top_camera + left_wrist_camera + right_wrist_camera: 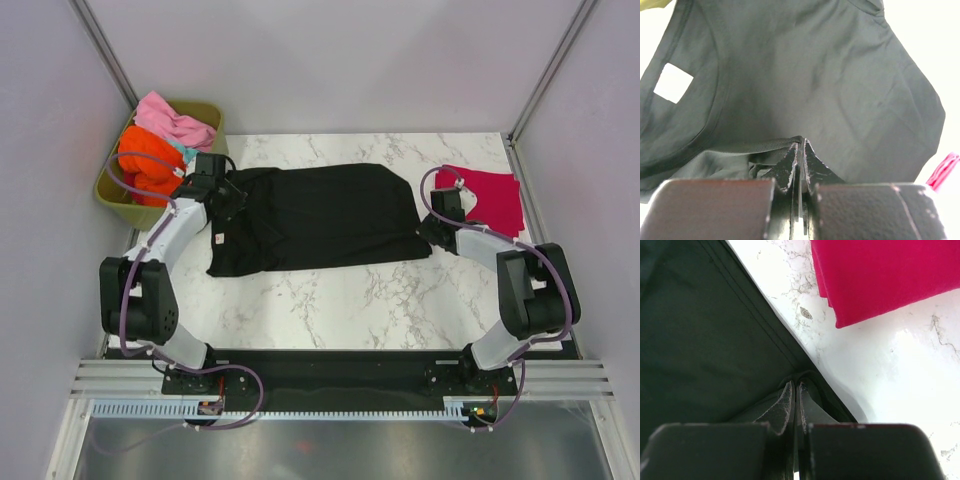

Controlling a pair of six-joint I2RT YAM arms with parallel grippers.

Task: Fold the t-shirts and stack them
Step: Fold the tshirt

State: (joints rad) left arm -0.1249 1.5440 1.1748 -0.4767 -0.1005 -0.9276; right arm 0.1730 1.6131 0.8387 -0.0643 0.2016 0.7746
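Top view looks down over the counter (330, 300) from its near edge; both wrist views sit close on the black t-shirt (320, 215), which all share.

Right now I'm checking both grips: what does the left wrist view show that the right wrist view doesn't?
Only left wrist: the black t-shirt at its neckline, with the white neck label, and the left hand shut on cloth nearby. Only right wrist: the right hand shut on the hemmed corner, and the folded crimson t-shirt lying apart on the marble table. Both: black cloth pinched in a shut hand. The left view's red edge sliver may be that shirt.
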